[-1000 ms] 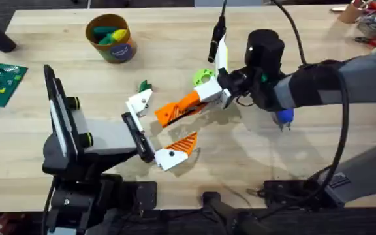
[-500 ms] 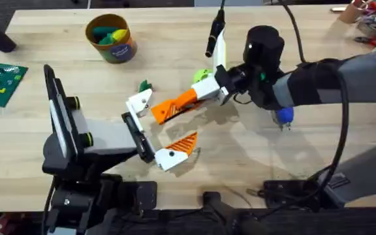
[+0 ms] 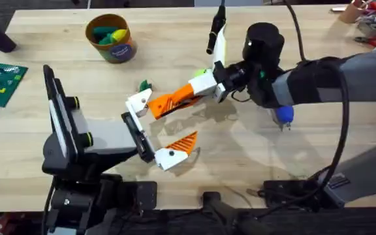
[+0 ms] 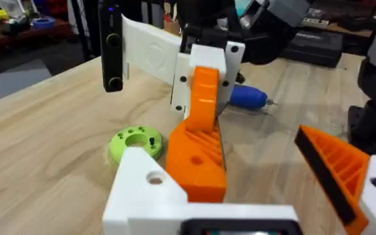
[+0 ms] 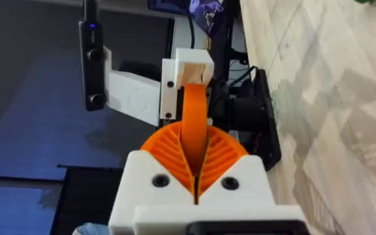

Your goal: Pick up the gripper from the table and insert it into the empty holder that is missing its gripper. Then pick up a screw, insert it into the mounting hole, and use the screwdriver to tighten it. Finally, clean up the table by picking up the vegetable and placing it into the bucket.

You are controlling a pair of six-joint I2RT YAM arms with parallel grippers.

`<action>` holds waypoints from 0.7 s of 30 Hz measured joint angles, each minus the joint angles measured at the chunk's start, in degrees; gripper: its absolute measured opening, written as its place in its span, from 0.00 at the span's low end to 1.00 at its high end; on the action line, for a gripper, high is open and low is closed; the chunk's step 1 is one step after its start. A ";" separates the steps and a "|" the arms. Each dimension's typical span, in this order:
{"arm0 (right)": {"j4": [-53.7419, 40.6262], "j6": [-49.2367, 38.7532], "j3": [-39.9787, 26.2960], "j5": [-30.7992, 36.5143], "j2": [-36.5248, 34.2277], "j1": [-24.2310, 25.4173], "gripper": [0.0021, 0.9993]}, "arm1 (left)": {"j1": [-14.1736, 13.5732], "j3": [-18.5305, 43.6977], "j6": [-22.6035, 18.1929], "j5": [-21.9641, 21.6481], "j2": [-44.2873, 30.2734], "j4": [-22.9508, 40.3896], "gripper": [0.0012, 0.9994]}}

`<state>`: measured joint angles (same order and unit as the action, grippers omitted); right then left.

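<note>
Orange tapered plastic wedge finger, pinched shut in my right gripper, meets the white holder block ahead; I should align its base squarely before seating.

A pale wooden table carries everything here. Near its far left stands the bucket, orange-brown with a teal band and holding bright toy pieces. The small dark green vegetable lies well apart from it, toward the middle. A lime green round disc rests flat farther right, and the blue screwdriver lies on the wood beyond it. A green board sits at the left edge.
</note>
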<state>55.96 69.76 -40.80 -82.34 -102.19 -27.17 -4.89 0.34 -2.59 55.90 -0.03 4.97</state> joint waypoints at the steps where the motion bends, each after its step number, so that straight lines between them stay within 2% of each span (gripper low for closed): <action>1: 0.00 0.13 0.00 0.06 0.01 -0.14 0.02 | 0.00 0.00 -0.01 -0.03 0.01 0.00 0.99; 21: 2.77 1.78 -0.36 0.47 0.00 -1.10 0.02 | 0.00 0.00 -0.20 -0.01 0.01 -0.02 0.99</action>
<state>58.74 71.54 -41.15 -81.87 -102.19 -28.27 -4.89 0.34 -2.79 55.90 -0.02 4.95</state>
